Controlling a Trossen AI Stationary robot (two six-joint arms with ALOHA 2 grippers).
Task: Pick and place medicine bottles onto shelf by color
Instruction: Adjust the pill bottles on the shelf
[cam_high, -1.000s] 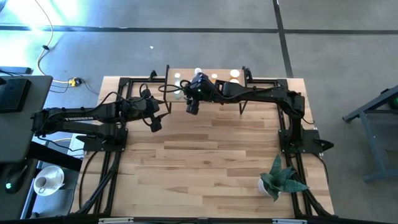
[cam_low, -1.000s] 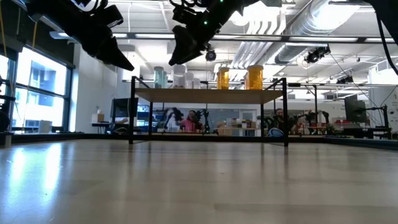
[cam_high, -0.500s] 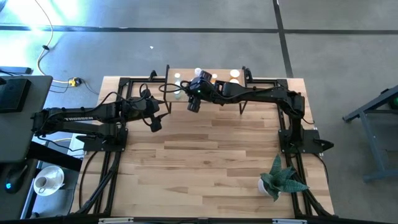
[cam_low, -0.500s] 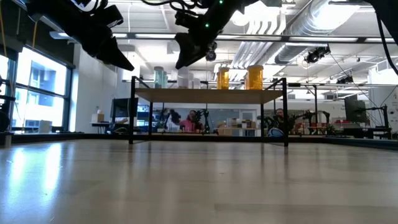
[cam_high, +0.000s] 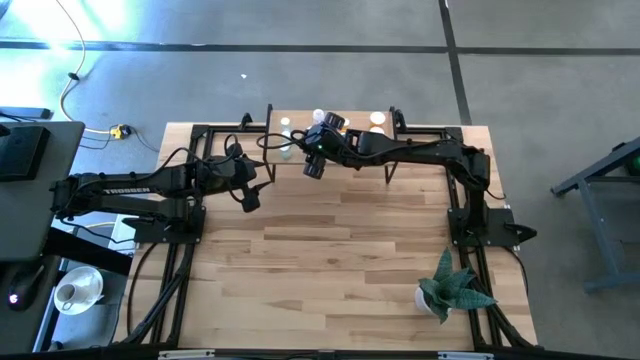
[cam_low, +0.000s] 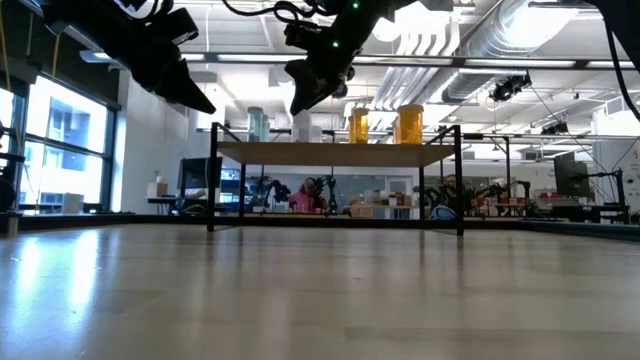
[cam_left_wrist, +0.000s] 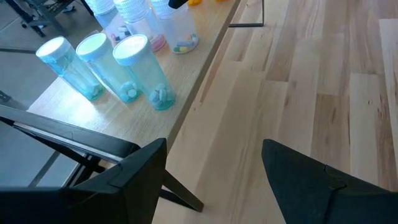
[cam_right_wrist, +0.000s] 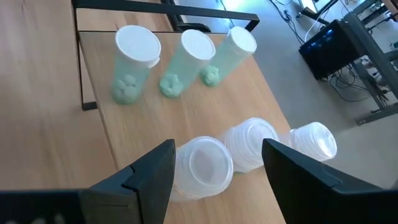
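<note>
- The shelf (cam_high: 330, 125) stands at the far edge of the table (cam_high: 340, 260), near the middle; in the low view it is a light-wood board on thin black legs (cam_low: 335, 153)
- The medicine bottles stand on the shelf in groups: three pale green bottles (cam_right_wrist: 180, 62) at its left end, whitish bottles (cam_right_wrist: 245, 146) beside them, and orange bottles (cam_low: 385, 124) further to the right
- The right gripper (cam_high: 314, 166) hangs in the air over the near edge of the shelf, above the whitish bottles; its jaws are spread with nothing between them, and the fingers (cam_right_wrist: 146, 180) touch no bottle
- The left gripper (cam_high: 250, 197) hovers above the table, left of the shelf and a little nearer; its jaws are spread wide and hold nothing
- In the left wrist view the green bottles (cam_left_wrist: 124, 65) stand close together near the shelf's end, with pills at the bottom
- A potted plant (cam_high: 450, 288) stands near the right near corner of the table
- A person (cam_low: 300, 197) shows in the room far behind the shelf
</note>
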